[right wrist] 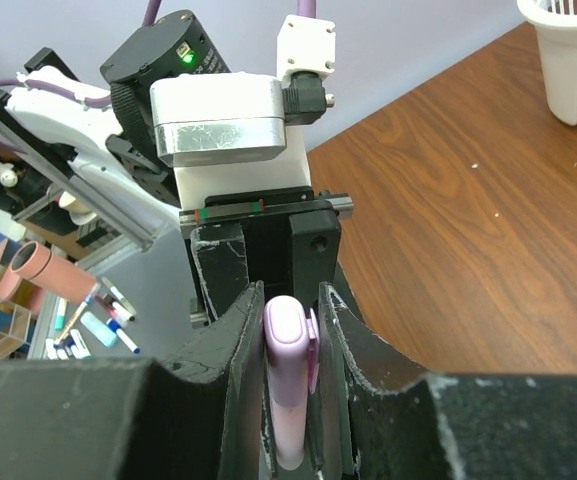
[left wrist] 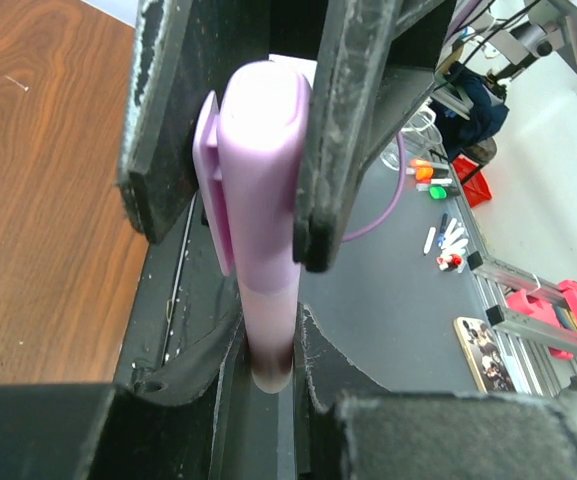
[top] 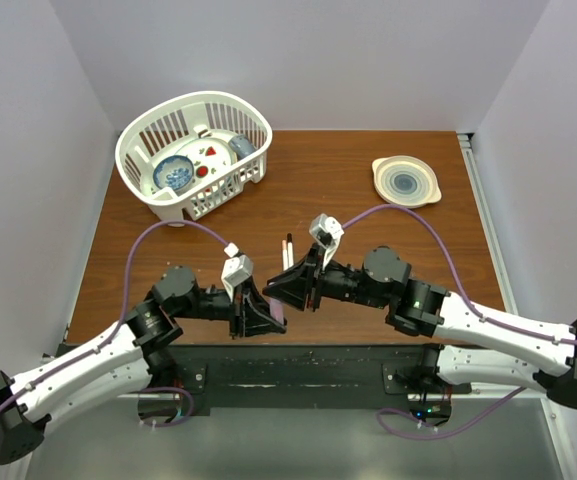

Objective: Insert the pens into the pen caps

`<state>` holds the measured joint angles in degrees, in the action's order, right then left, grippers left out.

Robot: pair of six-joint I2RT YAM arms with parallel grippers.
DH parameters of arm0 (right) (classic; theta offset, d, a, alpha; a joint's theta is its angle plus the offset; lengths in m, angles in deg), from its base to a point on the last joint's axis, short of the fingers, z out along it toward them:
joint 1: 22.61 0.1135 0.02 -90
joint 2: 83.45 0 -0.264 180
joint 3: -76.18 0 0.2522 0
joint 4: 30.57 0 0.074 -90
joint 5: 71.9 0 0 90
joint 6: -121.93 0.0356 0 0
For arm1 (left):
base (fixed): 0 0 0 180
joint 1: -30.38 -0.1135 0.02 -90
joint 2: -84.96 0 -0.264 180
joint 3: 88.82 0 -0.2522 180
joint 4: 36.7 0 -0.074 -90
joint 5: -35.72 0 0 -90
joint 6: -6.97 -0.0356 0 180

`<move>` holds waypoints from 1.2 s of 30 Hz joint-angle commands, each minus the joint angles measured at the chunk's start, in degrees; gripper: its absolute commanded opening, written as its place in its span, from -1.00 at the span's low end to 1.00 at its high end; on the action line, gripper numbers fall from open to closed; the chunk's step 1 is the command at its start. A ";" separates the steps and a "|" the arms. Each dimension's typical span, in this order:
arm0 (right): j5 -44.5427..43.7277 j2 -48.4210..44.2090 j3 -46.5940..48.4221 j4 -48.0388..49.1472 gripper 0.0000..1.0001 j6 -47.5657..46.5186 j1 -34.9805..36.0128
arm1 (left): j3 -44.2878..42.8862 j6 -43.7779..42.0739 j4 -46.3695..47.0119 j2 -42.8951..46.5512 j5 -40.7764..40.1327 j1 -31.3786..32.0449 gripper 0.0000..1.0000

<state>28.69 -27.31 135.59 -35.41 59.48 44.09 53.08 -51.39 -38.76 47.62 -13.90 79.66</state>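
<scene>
At the table's [top: 318,170] near edge, the two grippers are sharing one lilac pen [left wrist: 269,335]. The left gripper [left wrist: 268,345] is pinching the smooth, slightly paler barrel between its black fingers. The right gripper [right wrist: 289,335] is clamping the cap [left wrist: 260,170], a darker plastic sleeve with a rounded end and a flat clip along one side. The cap is sitting on the barrel's end. Both sets of fingers are showing chipped, whitish wear along their edges. A little farther out, two more pens [top: 288,254] are lying side by side on the glossy brown wood-grain top, one dark-tipped, one reddish-tipped. At the far left, a white slotted plastic basket [top: 223,192] is holding a blue-patterned bowl [top: 175,176] and other dishes. At the far right, a round pale plate [top: 405,181] with blue-grey rings is resting on the wood.
</scene>
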 commanded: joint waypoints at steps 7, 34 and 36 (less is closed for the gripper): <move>-6.01 -0.76 8.27 -31.15 -0.63 7.59 4.06 | -12.67 -1.32 13.71 -4.14 -10.85 -3.40 -1.00; -35.99 -15.27 12.89 -39.78 0.97 10.06 4.06 | -16.70 7.21 -21.81 -34.62 -46.89 -5.24 -1.00; -35.46 -15.27 12.19 -39.52 0.97 10.33 4.06 | -18.11 7.38 -21.99 -38.39 -46.45 -6.30 -0.97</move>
<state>-6.64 -42.50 148.44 -76.08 68.07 48.00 39.60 -45.65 -60.53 13.89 -57.52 75.09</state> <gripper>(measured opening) 0.985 0.215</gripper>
